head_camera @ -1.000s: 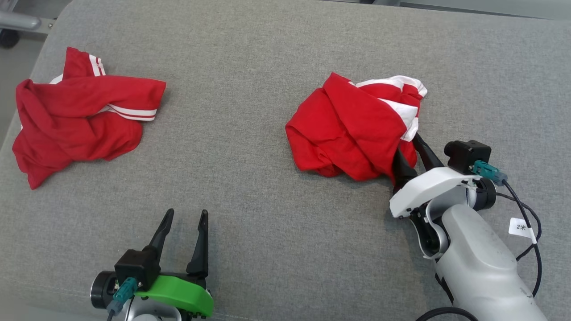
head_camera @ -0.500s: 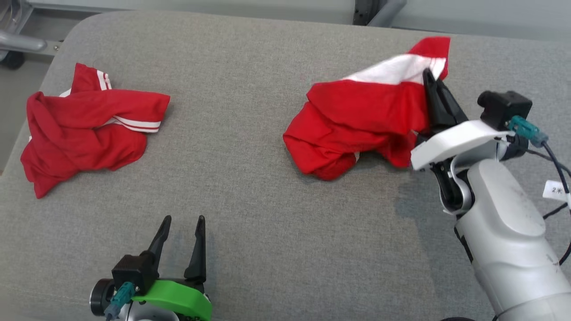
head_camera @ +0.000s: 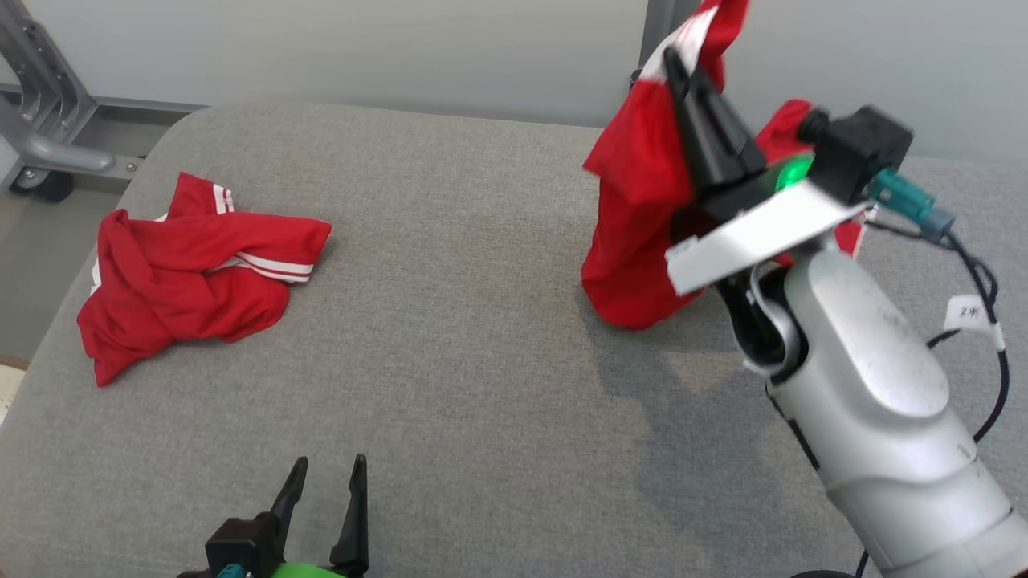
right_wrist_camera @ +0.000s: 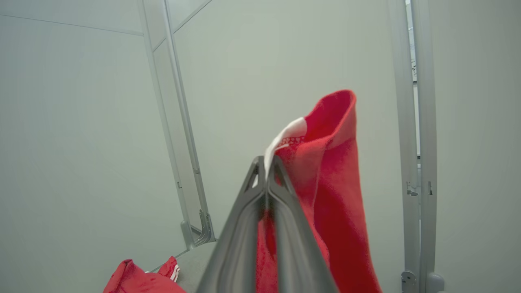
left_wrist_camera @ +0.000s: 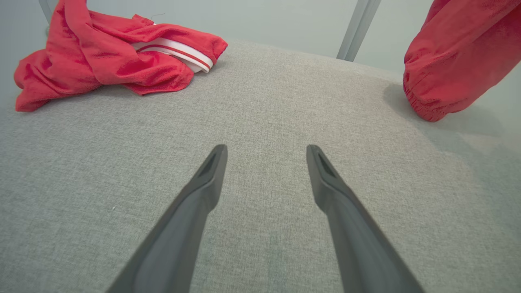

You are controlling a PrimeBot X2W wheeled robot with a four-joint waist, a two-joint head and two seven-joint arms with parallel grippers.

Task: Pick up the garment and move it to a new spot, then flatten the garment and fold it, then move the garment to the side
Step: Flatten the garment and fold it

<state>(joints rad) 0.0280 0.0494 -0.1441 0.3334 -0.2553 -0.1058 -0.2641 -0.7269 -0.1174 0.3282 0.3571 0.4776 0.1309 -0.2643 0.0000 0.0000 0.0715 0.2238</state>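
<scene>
My right gripper (head_camera: 673,60) is shut on the garment (head_camera: 634,209), a red one with a white stripe, and holds it high at the back right of the grey padded table (head_camera: 450,361). The cloth hangs down from the fingers, and its lower end reaches the table surface. In the right wrist view the right gripper (right_wrist_camera: 266,160) pinches a white-edged fold of the garment (right_wrist_camera: 333,171). My left gripper (head_camera: 331,464) stands open and empty near the front edge. In the left wrist view, the left gripper (left_wrist_camera: 266,150) hovers over bare fabric, with the garment (left_wrist_camera: 452,61) hanging at the far right.
A second crumpled red garment with white stripes (head_camera: 193,273) lies at the table's left side, also seen as a heap (left_wrist_camera: 106,57) from the left wrist. A metal frame (head_camera: 40,136) stands beyond the left corner and a post (head_camera: 658,24) behind the table. A tagged cable (head_camera: 972,309) hangs off the right arm.
My right gripper has shut on the garment's edge and lifted it from a heap on the table to high in the air. The head camera has tilted up. The left gripper stays open.
</scene>
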